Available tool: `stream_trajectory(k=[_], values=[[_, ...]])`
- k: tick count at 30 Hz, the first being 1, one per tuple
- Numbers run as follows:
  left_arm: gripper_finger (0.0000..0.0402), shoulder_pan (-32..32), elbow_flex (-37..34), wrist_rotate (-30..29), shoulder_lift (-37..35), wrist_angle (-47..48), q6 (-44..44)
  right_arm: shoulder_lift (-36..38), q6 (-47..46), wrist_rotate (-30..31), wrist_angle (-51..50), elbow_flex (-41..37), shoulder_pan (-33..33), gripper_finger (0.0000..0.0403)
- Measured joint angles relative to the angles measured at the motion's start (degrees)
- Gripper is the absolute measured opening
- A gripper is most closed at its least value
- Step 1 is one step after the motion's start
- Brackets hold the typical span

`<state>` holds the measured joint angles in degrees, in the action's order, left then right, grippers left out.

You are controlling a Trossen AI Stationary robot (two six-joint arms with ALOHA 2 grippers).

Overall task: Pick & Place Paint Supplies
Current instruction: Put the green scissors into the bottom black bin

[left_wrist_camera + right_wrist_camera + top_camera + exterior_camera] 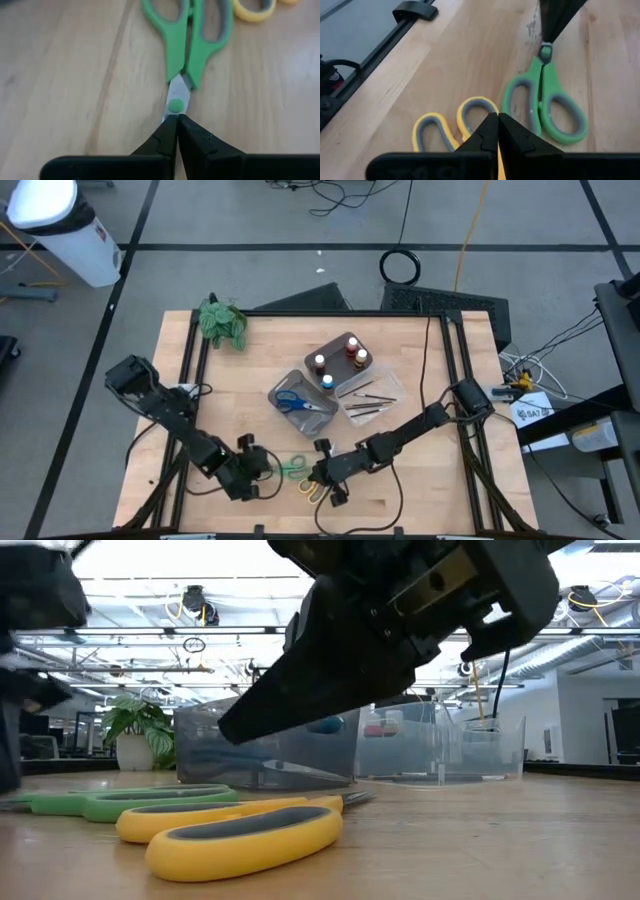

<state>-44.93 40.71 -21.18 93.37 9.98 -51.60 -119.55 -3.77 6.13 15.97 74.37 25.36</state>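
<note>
Both arms reach low over the near edge of the tabletop (420, 480), angled toward each other. Your left end effector (176, 120) sits at the blades of the green scissors (192, 35), fingers pinched together on the blade by the pivot. Your right end effector (497, 120) is closed above the yellow scissors (455, 125), its grip hidden. The two scissors lie side by side. Farther back, the grey tray (285, 412) holds the blue scissors (297, 404); the paint bottles (338, 360) and brushes (368, 398) stand in neighbouring trays, and a plant (222, 322) sits at the far left corner.
</note>
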Motion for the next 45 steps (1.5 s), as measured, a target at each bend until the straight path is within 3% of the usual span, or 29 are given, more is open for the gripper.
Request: stream_trajectory(k=[7,15,19,25,29,32,35,45], values=[[0.0026,0.8,0.4,2.8,6.6,-4.9,-1.7,0.0,0.0,-0.2,0.0,0.0,0.0,0.0],[0.0026,1.0,0.1,4.1,10.4,-17.1,4.4,0.0,-0.8,-0.2,-0.6,0.0,0.0,0.0012],[0.0026,1.4,0.2,3.9,10.4,-16.7,3.5,0.0,0.7,-0.5,-2.1,0.0,0.4,0.0054],[0.0007,2.5,0.2,3.3,10.4,-15.8,2.4,0.0,4.5,-4.8,-5.2,0.0,2.2,0.015],[0.0012,3.1,0.0,3.1,10.4,-15.8,1.6,0.0,7.5,-4.4,-7.2,0.0,3.1,0.0206],[0.0007,3.1,0.0,3.0,10.4,-15.9,2.0,0.0,7.9,-0.3,-9.0,0.0,3.3,0.0229],[0.0007,3.1,0.0,3.0,10.4,-15.9,2.0,0.0,7.9,4.3,-10.0,0.0,3.3,0.0236],[0.001,3.1,0.0,2.9,10.4,-15.9,1.9,0.0,2.9,1.1,-11.8,0.0,1.2,0.0201]])
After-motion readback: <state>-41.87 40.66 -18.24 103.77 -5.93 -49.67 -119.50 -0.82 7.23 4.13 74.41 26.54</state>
